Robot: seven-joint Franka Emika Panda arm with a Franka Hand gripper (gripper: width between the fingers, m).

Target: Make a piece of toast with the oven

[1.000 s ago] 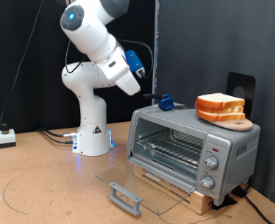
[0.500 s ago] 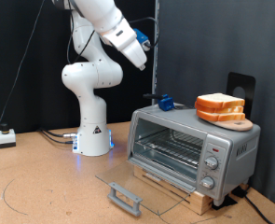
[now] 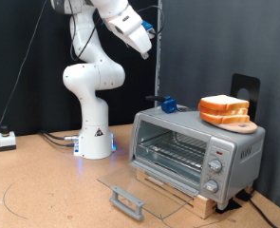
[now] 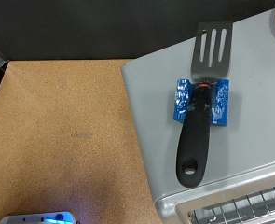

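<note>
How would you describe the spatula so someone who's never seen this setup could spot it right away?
Find the boxy silver-grey toaster oven with its glass door folded down. On its flat roof, at the end away from the stacked bread slices, lies the black slotted spatula. A blue holder block around its handle sets it apart.

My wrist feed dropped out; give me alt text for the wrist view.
A black slotted spatula rests in a blue holder on the oven roof, seen from above. Brown table lies beside it; no gripper fingers show.
</note>
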